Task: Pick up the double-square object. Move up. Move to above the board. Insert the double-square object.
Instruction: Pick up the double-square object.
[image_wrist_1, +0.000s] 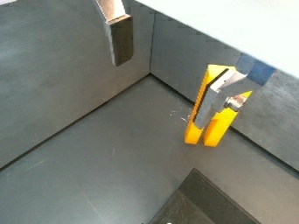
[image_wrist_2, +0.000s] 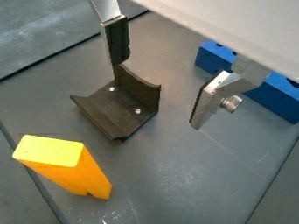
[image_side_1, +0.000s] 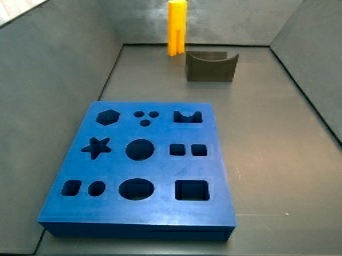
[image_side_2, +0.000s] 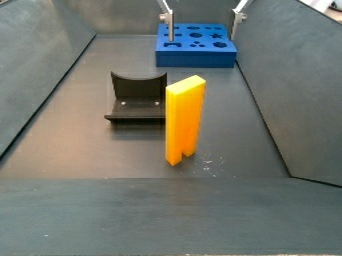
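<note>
the double-square object (image_side_2: 185, 118) stands upright, long axis vertical, on the dark grey counter (image_side_2: 80, 210); the gripper (image_wrist_2: 163, 74) hangs wide open, empty.

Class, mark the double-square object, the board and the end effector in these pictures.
double-square object (image_side_2: 185, 118): side view, its broad front face.
board (image_side_1: 118, 208): side view, bare blue top surface near the front edge.
end effector (image_wrist_2: 163, 72): wrist view, midway between its fingertips, above the floor.

The yellow-orange double-square object (image_side_2: 185, 120) stands upright on the counter, well apart from the blue board (image_side_1: 140, 166); the gripper (image_wrist_2: 163, 74) hangs open above.
</note>
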